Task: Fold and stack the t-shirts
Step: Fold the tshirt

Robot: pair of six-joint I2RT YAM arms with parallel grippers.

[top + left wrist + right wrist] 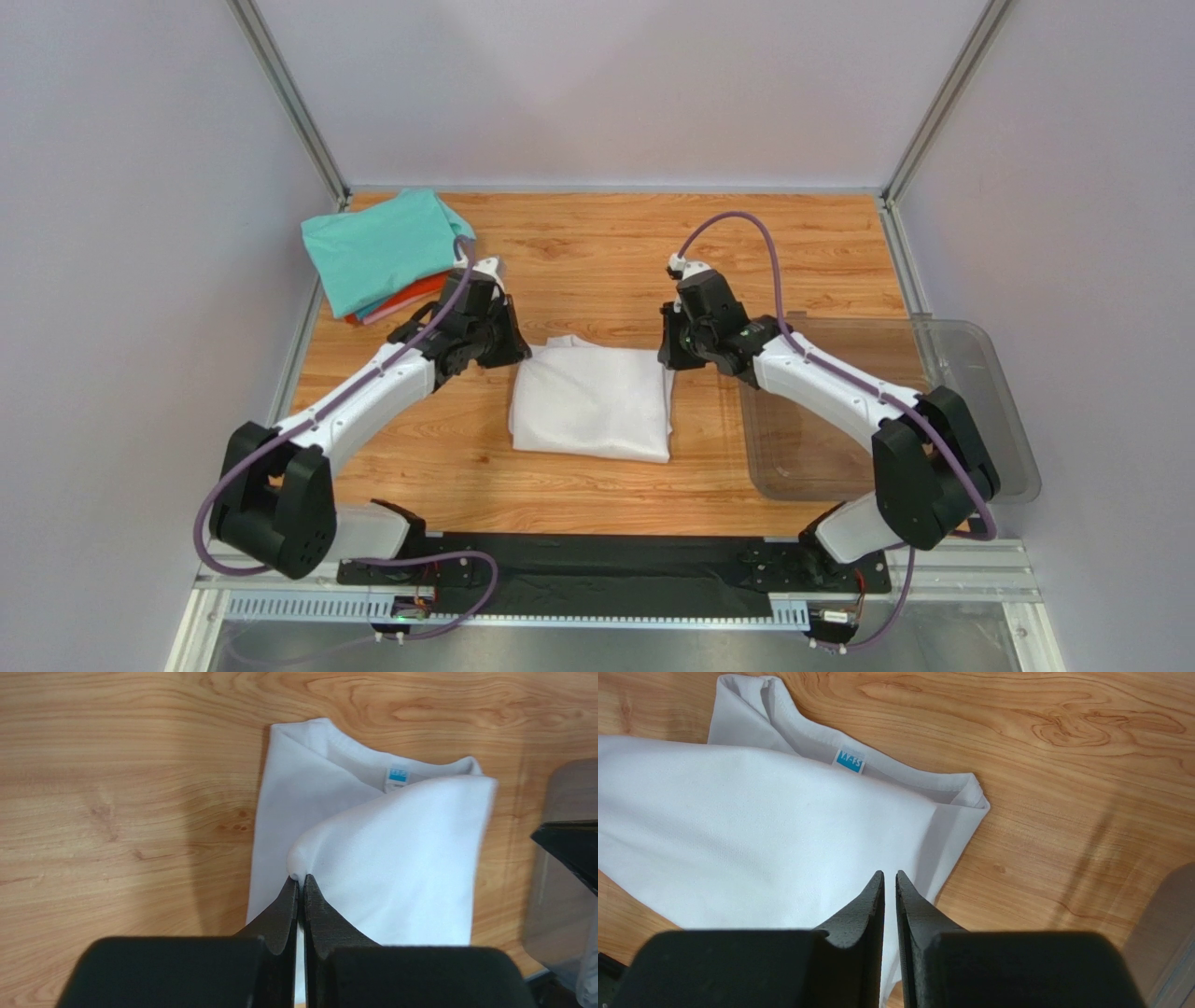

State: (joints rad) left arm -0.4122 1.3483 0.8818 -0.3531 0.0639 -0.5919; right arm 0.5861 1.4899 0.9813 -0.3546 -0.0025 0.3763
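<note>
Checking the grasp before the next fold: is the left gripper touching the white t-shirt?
Touching. The left wrist view shows the left gripper shut on a raised pinch of the white t-shirt, with cloth bunched right at its tips.

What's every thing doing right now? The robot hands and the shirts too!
White shirt, partly folded, neck label showing.
Left hand, shut, pinching the white shirt.
Right hand, shut, holding nothing.
Teal shirt, folded, lying on top.
Orange-red shirt, folded, under the teal shirt.
Bin, upright, beside the right arm.
</note>
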